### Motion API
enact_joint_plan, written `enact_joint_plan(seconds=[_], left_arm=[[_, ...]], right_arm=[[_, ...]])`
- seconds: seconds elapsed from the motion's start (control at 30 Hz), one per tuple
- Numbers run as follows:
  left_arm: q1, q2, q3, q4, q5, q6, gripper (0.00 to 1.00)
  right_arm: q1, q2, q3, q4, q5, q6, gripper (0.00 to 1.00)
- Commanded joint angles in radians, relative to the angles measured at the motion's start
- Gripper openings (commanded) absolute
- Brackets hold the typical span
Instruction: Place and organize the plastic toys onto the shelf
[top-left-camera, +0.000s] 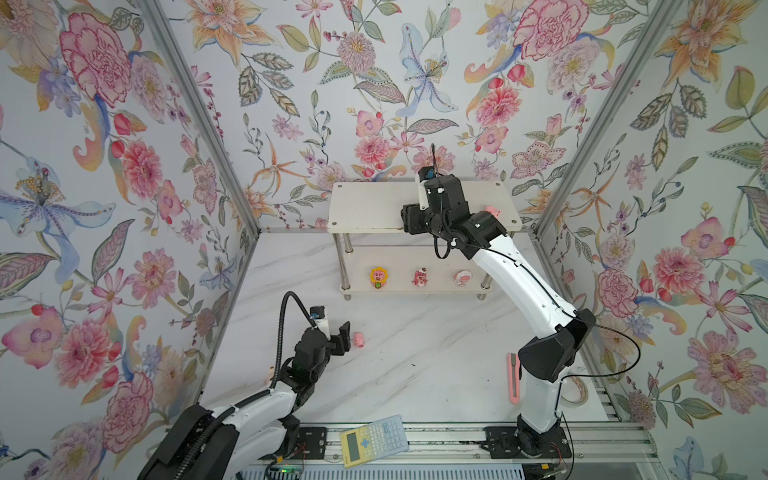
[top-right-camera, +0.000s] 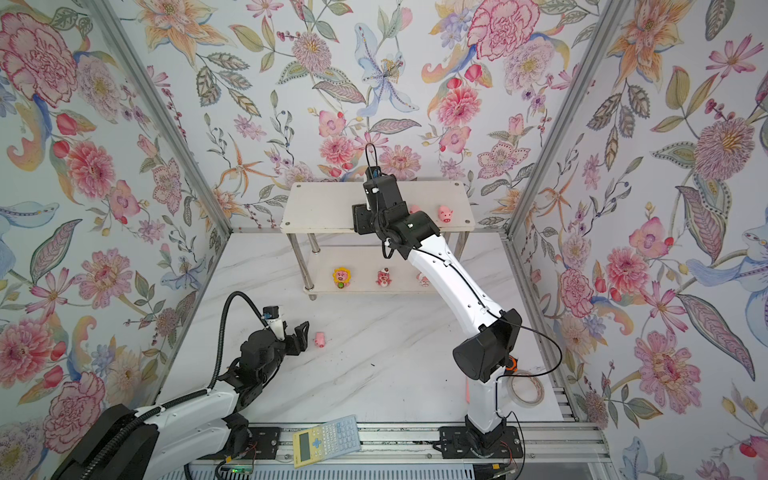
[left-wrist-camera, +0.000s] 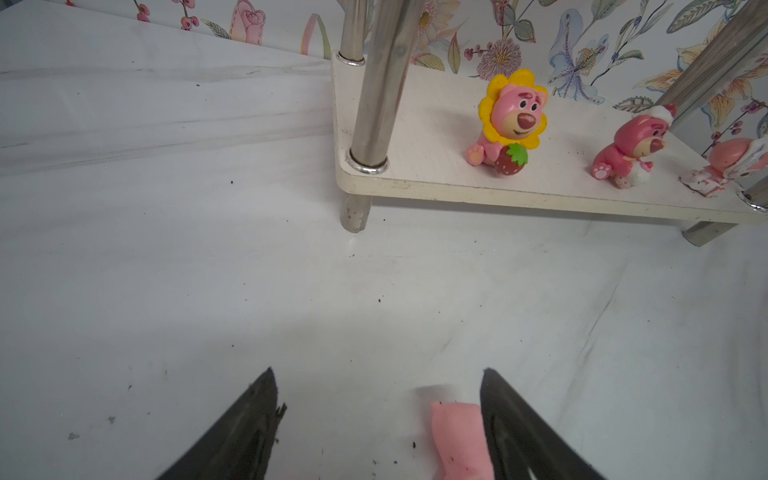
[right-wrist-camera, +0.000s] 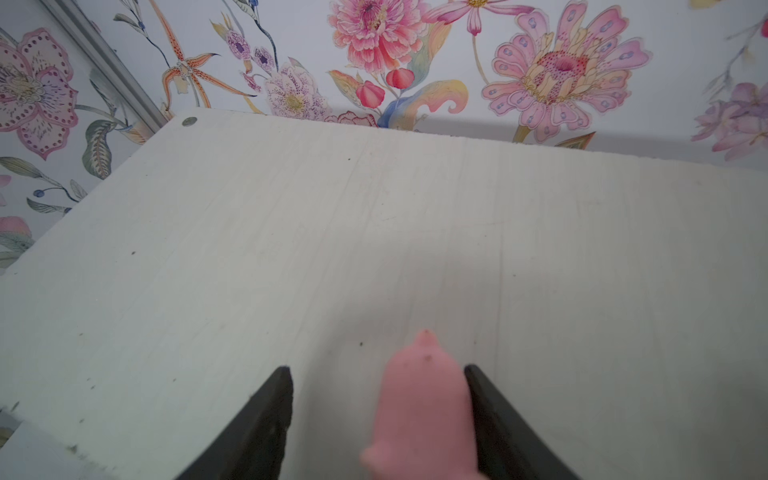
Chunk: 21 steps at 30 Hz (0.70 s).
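The right gripper (right-wrist-camera: 377, 368) is over the middle of the shelf's (top-left-camera: 365, 208) top tier, its jaws well apart. A pink pig (right-wrist-camera: 424, 399) lies on the board between them, against one finger and clear of the other, so nothing is gripped. Another pig (top-right-camera: 445, 214) stands near the right end of that tier.

On the lower tier three figures sit in a row along the near edge: a yellow-maned pink bear (top-left-camera: 378, 277) on the left, a dark pink bear (top-left-camera: 420, 278) in the middle, and a pink-and-white figure (top-left-camera: 462, 278) on the right.

The left gripper (left-wrist-camera: 378, 372) is low over the counter (top-left-camera: 415, 365), near and left of the shelf, and it too is wide open and holds nothing. A third pig (left-wrist-camera: 457, 440) lies on its side on the counter just inside one finger; I cannot tell whether they touch.

A yellow-and-grey calculator (top-left-camera: 376, 440) lies on the near rail, a pink utility knife (top-left-camera: 514, 378) by the right arm's base, and a tape roll (top-right-camera: 527, 390) at the near right.
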Motion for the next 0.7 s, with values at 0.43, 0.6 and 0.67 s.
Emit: enact_joint_plan(seconds=[0.43,0.6,0.67], left_arm=[[0.017,-0.011,-0.007,0.006,-0.005,-0.002,0.78],[0.016,-0.001,-0.007,0.013,-0.003,-0.003,0.79],[0.016,0.001,-0.006,0.012,-0.003,-0.004,0.79]], right_arm=[[-0.016,0.006,0.010,-0.027,-0.007,0.052,0.69],[0.004,0.027,0.012,-0.026,0.087,0.074,0.64],[0.007,0.028,0.006,-0.027,0.120,0.083,0.61]])
